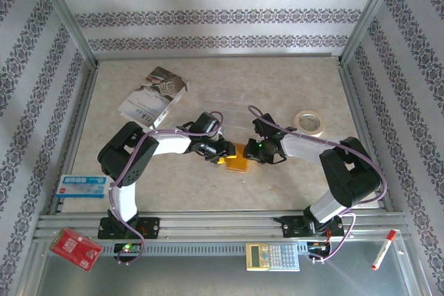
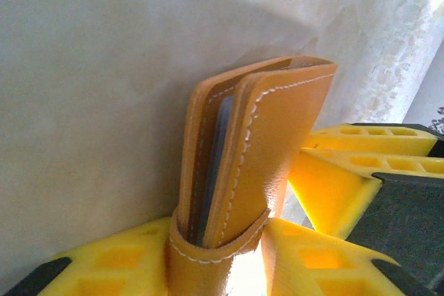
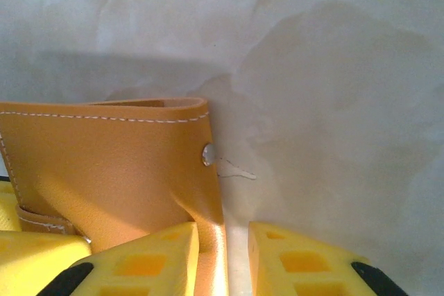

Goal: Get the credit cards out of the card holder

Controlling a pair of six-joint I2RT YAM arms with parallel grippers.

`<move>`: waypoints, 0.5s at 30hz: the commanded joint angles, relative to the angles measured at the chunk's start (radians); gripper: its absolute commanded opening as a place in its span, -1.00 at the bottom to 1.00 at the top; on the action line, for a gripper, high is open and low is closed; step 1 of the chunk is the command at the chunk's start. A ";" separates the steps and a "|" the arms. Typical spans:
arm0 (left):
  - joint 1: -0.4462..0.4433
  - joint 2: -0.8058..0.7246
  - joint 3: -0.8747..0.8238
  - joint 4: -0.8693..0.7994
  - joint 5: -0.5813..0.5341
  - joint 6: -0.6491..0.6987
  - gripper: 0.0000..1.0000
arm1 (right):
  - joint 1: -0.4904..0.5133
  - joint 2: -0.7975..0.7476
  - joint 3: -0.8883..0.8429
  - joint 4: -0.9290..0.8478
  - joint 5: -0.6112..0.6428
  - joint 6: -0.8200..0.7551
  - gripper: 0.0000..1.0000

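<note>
From above, the wallet point(image 1: 237, 163) sits mid-bench point(image 1: 277, 88). My left claw point(image 1: 220, 154) is right against its left side and my right claw point(image 1: 251, 152) against its right. I bring both in because one has to steady the leather while the other works at it.

Through my left wrist camera, the wallet point(image 2: 257, 164) stands on end, folded nearly shut. Its lower end is wedged between my yellow fingers point(image 2: 118, 261). Both pads press into the leather, so my left claw is clenched on the wallet, which keeps it upright with the opening facing toward me. A blue-grey edge point(image 2: 220, 164) shows between the covers. I cannot tell whether it is a card or the pocket lining. I judge the cards are tucked inside there, none out yet.

Through my right wrist camera, the wallet point(image 3: 111, 164) lies to the left, its snap stud point(image 3: 207, 154) near the corner. A strip of its cover runs down between my fingers point(image 3: 139, 265). One pad touches it, but a bright sliver shows beside the other. I cannot tell whether my right claw truly grips. It is placed there, I judge, to peel that cover open.
</note>
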 commanded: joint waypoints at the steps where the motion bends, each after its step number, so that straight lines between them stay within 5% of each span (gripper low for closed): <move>1: -0.013 0.000 0.010 0.048 0.027 0.001 -0.36 | -0.018 -0.026 -0.029 0.001 0.001 0.018 -0.45; 8: 0.004 -0.141 0.050 -0.238 -0.094 0.179 -0.63 | -0.096 -0.171 -0.033 -0.033 0.052 -0.001 -0.44; 15: -0.027 -0.222 0.301 -0.921 -0.557 0.478 -0.64 | -0.160 -0.274 -0.036 -0.070 0.162 -0.028 -0.42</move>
